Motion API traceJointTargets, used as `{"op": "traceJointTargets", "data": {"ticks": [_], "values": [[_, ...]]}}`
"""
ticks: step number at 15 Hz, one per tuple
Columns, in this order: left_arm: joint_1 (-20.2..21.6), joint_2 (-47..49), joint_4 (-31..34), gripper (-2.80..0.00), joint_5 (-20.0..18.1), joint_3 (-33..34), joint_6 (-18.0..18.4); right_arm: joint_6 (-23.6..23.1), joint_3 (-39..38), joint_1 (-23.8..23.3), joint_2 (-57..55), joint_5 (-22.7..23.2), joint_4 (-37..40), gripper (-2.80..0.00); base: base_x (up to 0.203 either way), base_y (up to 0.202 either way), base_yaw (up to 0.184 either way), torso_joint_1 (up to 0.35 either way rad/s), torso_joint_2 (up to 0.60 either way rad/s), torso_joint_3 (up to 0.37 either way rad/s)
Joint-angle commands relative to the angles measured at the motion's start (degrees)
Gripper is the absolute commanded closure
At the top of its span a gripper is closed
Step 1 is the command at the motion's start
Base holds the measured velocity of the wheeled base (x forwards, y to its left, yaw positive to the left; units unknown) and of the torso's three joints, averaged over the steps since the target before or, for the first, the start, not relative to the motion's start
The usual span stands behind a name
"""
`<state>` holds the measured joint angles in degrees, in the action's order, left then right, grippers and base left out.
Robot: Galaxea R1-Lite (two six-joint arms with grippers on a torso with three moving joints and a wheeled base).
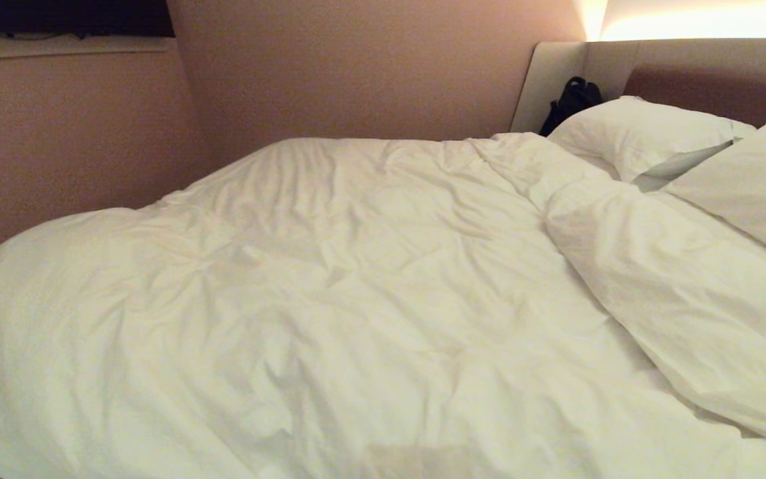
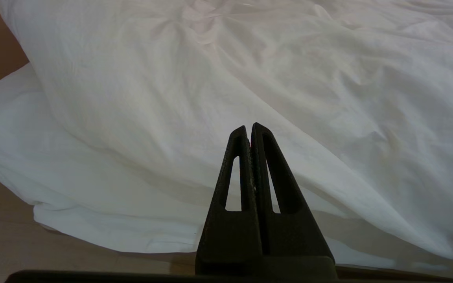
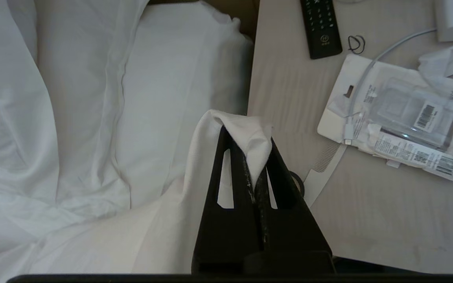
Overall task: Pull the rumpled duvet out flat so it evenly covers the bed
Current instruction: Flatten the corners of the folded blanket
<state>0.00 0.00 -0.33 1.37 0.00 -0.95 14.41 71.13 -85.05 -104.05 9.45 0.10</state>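
Observation:
The white puffy duvet (image 1: 356, 279) lies wrinkled over most of the bed, and its headboard (image 1: 689, 66) stands at the far right. On the right a thick fold of the duvet (image 1: 662, 293) bulges below the pillows. Neither arm shows in the head view. In the right wrist view my right gripper (image 3: 248, 135) is shut on a corner of the duvet (image 3: 195, 188), held at the bed's edge beside a nightstand. My left gripper (image 2: 249, 127) is shut and empty, pointing at the duvet (image 2: 250, 70) where it hangs over the bed's side.
Two white pillows (image 1: 642, 133) (image 1: 755, 179) lean by the headboard, with a black bag (image 1: 572, 100) behind them. The nightstand (image 3: 289, 98) carries a remote (image 3: 321, 27), a plastic packet (image 3: 407, 118) with a cable, and a comb (image 3: 321, 173). A wall (image 1: 57, 133) closes the far left.

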Motion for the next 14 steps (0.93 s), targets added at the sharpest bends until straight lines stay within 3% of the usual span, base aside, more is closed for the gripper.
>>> {"op": "traceJointTargets", "data": {"ticks": [1,4,5,6,8,11,14], "values": [[0.00,0.00,-0.02,0.00,0.04,0.00,-0.02,0.09,-0.20,0.32,-0.54,0.13,0.17,0.00,0.000,0.000,0.000,0.000,0.00,0.000],[0.00,0.00,-0.02,0.00,0.04,0.00,-0.09,-0.06,-0.44,0.89,-0.12,0.13,0.17,0.00,0.000,0.000,0.000,0.000,0.00,0.000],[0.00,0.00,-0.02,0.00,0.04,0.00,-0.02,-0.06,-0.47,1.23,-0.10,0.13,0.17,-2.63,0.000,0.000,0.000,0.000,0.00,0.000],[0.00,0.00,-0.02,0.00,0.04,0.00,-0.02,0.00,-0.47,1.47,0.08,0.22,0.17,-2.80,0.000,0.000,0.000,0.000,0.00,0.000],[0.00,0.00,-0.02,0.00,0.04,0.00,-0.02,0.04,-0.48,1.93,0.98,2.37,0.71,-2.80,0.000,0.000,0.000,0.000,0.00,0.000],[0.00,0.00,-0.02,0.00,0.04,0.00,-0.02,-0.97,-1.15,2.26,4.16,8.55,4.48,-2.80,0.000,0.000,0.000,0.000,0.00,0.000],[0.00,0.00,-0.02,0.00,0.04,0.00,-0.02,-5.01,-2.26,2.47,9.87,17.30,12.22,-2.80,0.000,0.000,0.000,0.000,0.00,0.000]]}}
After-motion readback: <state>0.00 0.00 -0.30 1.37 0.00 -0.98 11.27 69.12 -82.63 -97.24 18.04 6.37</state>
